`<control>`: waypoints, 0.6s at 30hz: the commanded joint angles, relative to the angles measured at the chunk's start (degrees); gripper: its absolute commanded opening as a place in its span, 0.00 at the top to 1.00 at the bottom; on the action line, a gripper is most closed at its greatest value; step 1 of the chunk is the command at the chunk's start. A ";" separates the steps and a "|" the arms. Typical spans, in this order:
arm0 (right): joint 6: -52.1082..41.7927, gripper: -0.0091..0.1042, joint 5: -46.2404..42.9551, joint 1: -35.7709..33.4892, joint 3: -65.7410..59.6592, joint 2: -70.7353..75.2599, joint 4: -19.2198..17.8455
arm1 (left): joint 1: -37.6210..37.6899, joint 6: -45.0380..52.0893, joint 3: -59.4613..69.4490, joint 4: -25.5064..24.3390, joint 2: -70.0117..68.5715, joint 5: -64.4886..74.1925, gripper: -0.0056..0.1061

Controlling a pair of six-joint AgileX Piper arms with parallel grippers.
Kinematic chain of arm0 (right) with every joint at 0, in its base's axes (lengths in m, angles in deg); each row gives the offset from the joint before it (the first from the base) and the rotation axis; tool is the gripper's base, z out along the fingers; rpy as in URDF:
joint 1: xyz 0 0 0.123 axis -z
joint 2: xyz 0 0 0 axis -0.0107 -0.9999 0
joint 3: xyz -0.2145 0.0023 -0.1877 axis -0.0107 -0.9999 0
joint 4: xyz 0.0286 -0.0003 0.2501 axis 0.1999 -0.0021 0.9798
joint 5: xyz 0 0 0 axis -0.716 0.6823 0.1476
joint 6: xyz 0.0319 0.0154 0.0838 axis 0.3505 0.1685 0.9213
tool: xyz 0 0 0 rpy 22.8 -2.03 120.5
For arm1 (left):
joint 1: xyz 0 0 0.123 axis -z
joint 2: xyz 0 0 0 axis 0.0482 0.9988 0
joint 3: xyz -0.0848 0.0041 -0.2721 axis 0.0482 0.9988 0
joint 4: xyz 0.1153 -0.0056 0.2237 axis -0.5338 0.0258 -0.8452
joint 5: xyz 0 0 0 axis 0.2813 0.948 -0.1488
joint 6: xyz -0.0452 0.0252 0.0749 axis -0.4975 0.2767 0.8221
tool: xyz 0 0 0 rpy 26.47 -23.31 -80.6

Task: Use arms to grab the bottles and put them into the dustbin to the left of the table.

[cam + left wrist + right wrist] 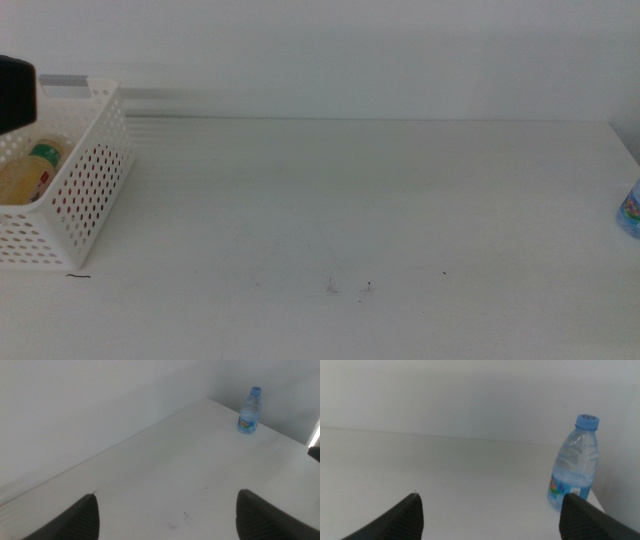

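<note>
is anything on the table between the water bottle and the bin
Nothing visible. The water bottle stands upright at the table's right edge, the bin at the left, holding the yellow juice bottle. Only bare tabletop lies between.

The table [340, 200] presents a smooth, matt white top, broken only by a few small dark specks toward 6 o'clock in the middle view. At 9 o'clock the dustbin [85, 185] is white plastic with a dull sheen, its walls perforated by round holes; a grey strip runs along its rim. Inside it, the yellow juice bottle [28, 172] appears translucent plastic under a green-edged label. At 3 o'clock the water bottle [574, 467] is clear, glossy ribbed plastic with an opaque blue cap and printed label. The jaws of both grippers look matt black.
</note>
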 commanded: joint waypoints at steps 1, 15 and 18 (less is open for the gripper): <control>-0.50 0.10 -3.31 0.49 -0.18 0.25 -0.94 | 0.31 -0.27 -0.28 0.11 -0.15 -0.72 0.11; -0.70 0.10 -11.73 0.49 -0.18 -7.56 -5.17 | 0.31 -0.27 -0.28 0.11 -0.15 -0.72 0.11; 0.21 0.10 -14.33 0.49 -0.18 -10.81 -4.67 | 0.31 -0.27 -0.28 0.11 -0.15 -0.72 0.11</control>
